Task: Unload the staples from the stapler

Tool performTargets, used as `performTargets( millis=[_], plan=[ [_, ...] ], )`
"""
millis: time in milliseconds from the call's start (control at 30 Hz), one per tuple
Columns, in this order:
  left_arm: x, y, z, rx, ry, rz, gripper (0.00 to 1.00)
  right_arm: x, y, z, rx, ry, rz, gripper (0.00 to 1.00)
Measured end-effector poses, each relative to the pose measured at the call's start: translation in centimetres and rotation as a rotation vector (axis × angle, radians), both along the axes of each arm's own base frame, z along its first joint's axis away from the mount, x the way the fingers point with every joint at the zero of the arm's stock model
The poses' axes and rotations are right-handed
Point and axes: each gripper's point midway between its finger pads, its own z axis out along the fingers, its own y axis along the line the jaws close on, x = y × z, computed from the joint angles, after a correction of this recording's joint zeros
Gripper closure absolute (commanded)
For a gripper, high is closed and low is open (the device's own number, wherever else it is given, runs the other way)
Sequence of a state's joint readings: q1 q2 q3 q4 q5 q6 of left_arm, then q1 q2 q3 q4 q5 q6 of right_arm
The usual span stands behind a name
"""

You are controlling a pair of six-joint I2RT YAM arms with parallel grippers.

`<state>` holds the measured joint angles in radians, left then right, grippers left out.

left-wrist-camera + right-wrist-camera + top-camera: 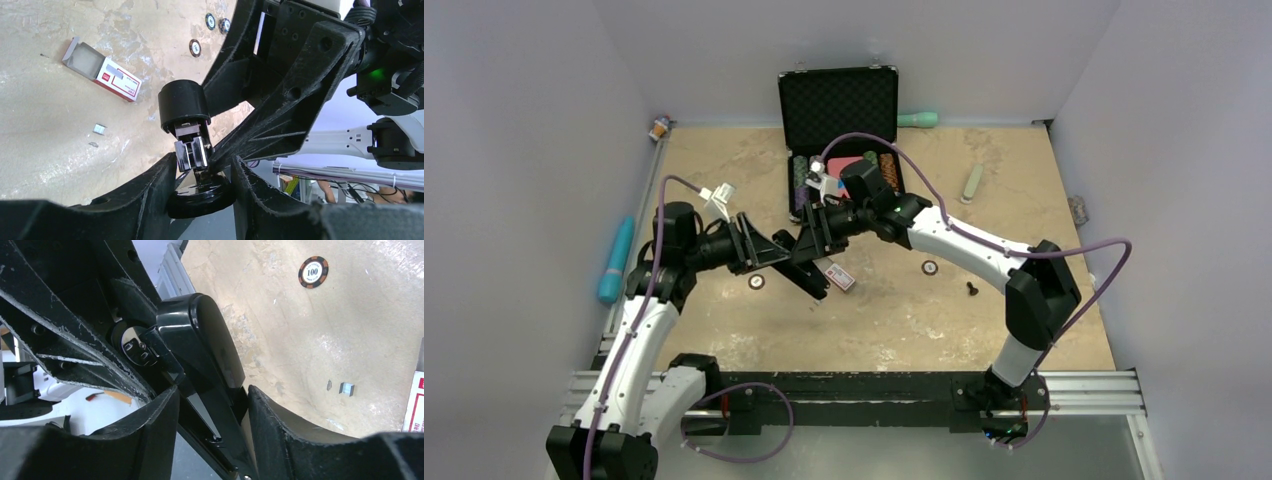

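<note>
The black stapler [812,272] hangs above the table's middle, held by my left gripper. In the left wrist view I see it end-on: rounded black top arm [183,104], chrome magazine [192,153], black base [200,198]. My left gripper [202,186] is shut on the base end. My right gripper [212,427] is closing on the stapler's body [200,340] farther along. A tiny silvery strip of staples [99,129] lies loose on the table below; it also shows in the right wrist view [346,388]. A small grey fleck [93,144] lies beside it.
A red-and-white box [840,277] lies open just right of the grippers. Poker chips [756,282] [930,267] lie on the table. An open black case [838,100] stands at the back. A teal tool [616,260] lies left, a pale grey-green bar [972,183] right.
</note>
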<state>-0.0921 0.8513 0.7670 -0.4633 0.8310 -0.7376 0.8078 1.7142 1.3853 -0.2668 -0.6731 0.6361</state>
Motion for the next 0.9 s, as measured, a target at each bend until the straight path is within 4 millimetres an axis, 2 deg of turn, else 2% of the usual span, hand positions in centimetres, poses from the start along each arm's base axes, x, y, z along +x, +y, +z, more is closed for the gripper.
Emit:
performTargets(
  millis=[33,133,233,400,567,733,800,867,900],
  plan=[
    [0.0,0.0,0.0,0.001,0.005,0.005,1.0,0.0,0.0,0.0,0.003,-0.004,0.003,0.6],
    [0.2,0.2,0.0,0.008,0.008,0.022,1.0,-0.5,0.1,0.0,0.003,-0.007,0.024,0.65],
    [0.1,0.6,0.1,0.022,0.001,0.042,1.0,-1.0,0.2,0.0,0.006,-0.001,0.044,0.77],
    [-0.2,1.0,0.4,0.039,-0.006,0.07,1.0,-1.0,0.1,-0.3,0.003,0.006,0.042,0.84],
    [-0.6,1.2,0.6,0.057,-0.004,0.068,1.0,-1.0,0.1,-0.4,0.006,0.005,0.038,1.0],
    [-1.3,1.2,0.8,0.059,0.005,0.069,0.99,-0.9,0.0,-0.7,0.0,0.021,0.019,1.0],
    [-1.4,1.3,0.9,0.059,0.002,0.072,0.78,-1.0,-0.1,-0.7,0.001,0.027,0.008,1.0],
    [-1.5,1.2,1.0,0.055,-0.002,0.076,0.51,-1.0,-0.1,-0.4,0.003,0.026,-0.005,1.0],
    [-1.5,1.3,1.2,0.054,-0.007,0.078,0.41,-1.0,-0.1,-0.3,0.004,0.024,-0.009,1.0]
  ],
)
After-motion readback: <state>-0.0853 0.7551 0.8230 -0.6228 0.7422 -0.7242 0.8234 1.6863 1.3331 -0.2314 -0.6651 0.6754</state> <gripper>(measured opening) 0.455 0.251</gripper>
